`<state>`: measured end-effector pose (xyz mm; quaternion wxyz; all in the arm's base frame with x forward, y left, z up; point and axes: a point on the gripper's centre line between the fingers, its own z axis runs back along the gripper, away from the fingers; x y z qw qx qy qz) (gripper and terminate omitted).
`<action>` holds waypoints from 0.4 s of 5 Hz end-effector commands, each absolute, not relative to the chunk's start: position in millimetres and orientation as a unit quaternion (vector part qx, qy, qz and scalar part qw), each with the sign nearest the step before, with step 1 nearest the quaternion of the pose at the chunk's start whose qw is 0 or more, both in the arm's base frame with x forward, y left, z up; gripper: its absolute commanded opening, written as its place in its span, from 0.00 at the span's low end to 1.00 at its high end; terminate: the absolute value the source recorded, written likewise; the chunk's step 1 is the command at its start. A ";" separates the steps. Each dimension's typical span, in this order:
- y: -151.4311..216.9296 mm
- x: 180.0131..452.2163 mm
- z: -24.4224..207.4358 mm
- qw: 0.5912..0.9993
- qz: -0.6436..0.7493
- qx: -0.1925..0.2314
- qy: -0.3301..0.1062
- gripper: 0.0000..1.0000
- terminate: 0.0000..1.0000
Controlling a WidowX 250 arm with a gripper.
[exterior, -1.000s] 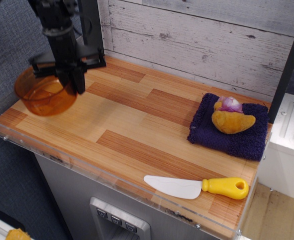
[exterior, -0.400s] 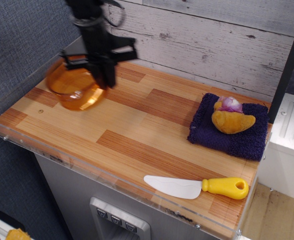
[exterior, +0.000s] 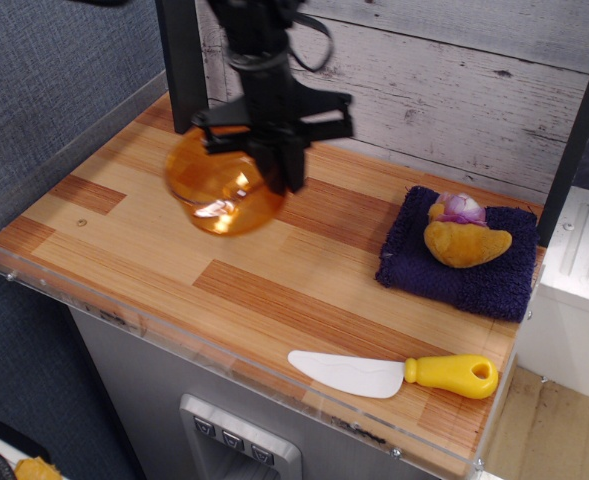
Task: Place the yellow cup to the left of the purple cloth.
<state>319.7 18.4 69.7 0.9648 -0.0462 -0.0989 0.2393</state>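
Observation:
The yellow cup (exterior: 219,185) is a translucent amber-orange bowl-sized cup. It hangs in the air above the wooden table, left of centre. My black gripper (exterior: 279,160) comes down from the top and is shut on the cup's right rim. The purple cloth (exterior: 461,256) lies flat at the right of the table, well apart from the cup. A yellow-brown plush toy (exterior: 465,240) with a purple top sits on the cloth.
A white knife with a yellow handle (exterior: 394,374) lies near the front edge. A clear plastic rim (exterior: 174,335) runs along the table's front and left sides. A white plank wall (exterior: 424,70) stands behind, a black post (exterior: 179,60) at the back left.
My gripper has carried the cup from the table's far left edge to the right, toward the middle. The cloth, toy and knife have not moved.

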 end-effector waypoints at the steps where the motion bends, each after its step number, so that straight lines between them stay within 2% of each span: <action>1: 11.4 308.8 53.3 0.970 0.222 -0.044 -0.091 0.00 0.00; 2: 16.2 304.0 41.9 0.970 0.228 -0.041 -0.078 0.00 0.00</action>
